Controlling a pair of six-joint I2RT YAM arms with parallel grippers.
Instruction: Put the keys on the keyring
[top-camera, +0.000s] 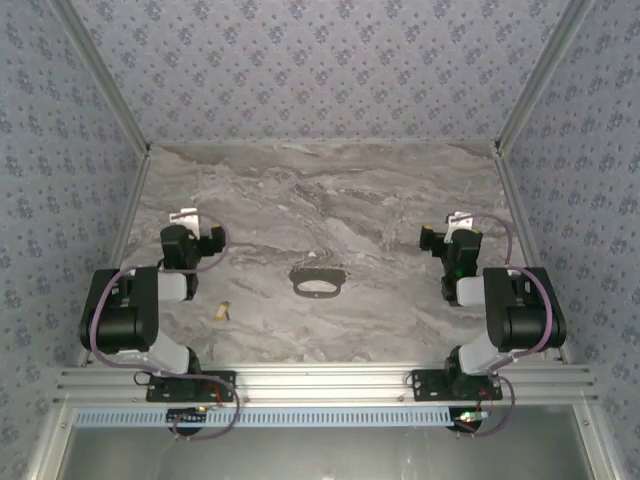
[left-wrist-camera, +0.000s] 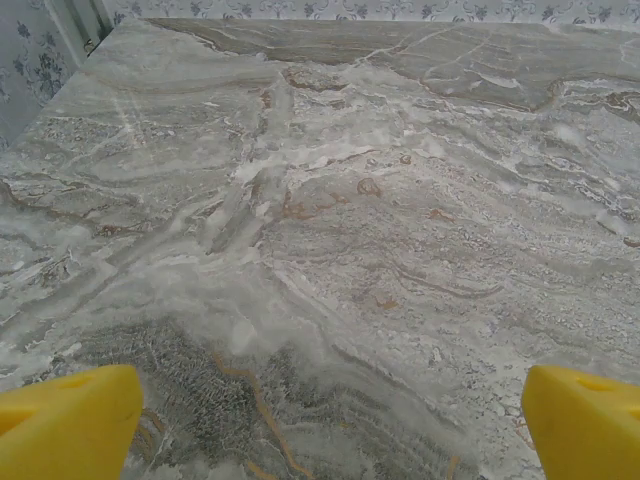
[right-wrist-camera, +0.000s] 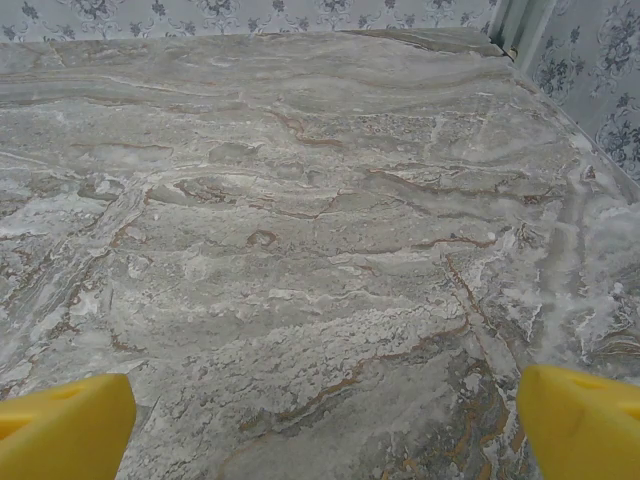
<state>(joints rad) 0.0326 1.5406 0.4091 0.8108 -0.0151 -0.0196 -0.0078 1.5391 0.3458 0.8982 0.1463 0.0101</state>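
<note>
Clearly left gripper, right gripper jaws wide, empty; key tiny, shape unclear; keyring apart

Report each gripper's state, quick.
Left gripper: open, holding nothing.
Right gripper: open, holding nothing.

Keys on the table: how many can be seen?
1. The key lies on the table, left of the keyring and close to the left arm. More may be hidden under it.
</note>
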